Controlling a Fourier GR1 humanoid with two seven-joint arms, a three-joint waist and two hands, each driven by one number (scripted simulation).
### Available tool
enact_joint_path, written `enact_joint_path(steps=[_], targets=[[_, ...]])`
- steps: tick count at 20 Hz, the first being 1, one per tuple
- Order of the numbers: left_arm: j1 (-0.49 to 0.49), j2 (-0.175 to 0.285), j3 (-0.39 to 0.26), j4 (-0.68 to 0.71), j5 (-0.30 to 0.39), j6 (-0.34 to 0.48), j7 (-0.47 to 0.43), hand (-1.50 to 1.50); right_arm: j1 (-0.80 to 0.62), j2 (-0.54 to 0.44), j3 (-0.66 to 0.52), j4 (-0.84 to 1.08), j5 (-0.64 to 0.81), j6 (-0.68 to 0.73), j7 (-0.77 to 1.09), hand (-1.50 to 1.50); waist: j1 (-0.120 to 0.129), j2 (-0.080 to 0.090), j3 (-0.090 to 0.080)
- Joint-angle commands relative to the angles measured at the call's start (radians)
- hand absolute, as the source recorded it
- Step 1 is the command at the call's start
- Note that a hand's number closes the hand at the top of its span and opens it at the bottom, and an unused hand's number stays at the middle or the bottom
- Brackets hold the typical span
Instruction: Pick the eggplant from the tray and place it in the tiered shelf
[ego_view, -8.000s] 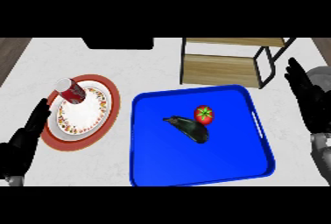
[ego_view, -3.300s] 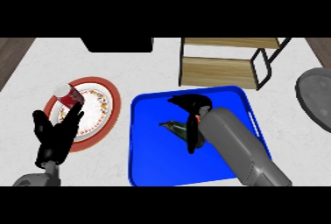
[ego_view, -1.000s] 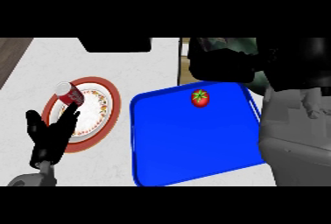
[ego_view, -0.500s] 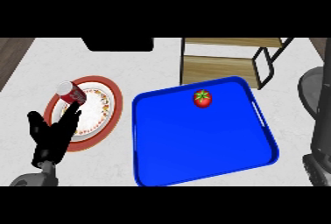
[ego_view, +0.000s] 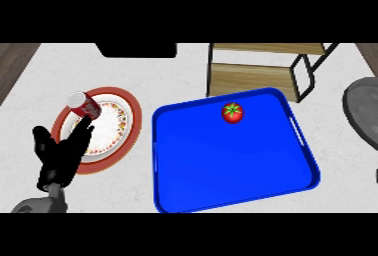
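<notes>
Nearest, at lower left: left hand (ego_view: 63, 155) found open, fingers straight and spread, pointing up over the near rim of the plate (ego_view: 118, 117). Red can (ego_view: 83, 103) seen tilted on the plate's far side. Blue tray (ego_view: 221, 160) noted just right of the plate, carrying only a tomato (ego_view: 232, 112) near its far rim. Eggplant not located; position could not be told. Grey round object observed at right edge. Tiered shelf (ego_view: 255, 75) found just beyond the tray.
</notes>
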Motion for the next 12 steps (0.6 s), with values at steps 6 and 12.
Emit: enact_joint_path(steps=[6,12], targets=[[0.012,-0.035,-0.018,0.041,-0.019,0.000,0.005,0.00,-0.019,-0.027,0.020,0.300,0.078,-0.134,-0.236,1.50,0.007,0.008,-0.006],[-0.019,-0.071,-0.028,0.072,-0.038,0.029,0.013,0.00,-0.054,-0.065,0.012,0.453,0.114,-0.197,-0.350,1.50,0.004,0.010,-0.006]])
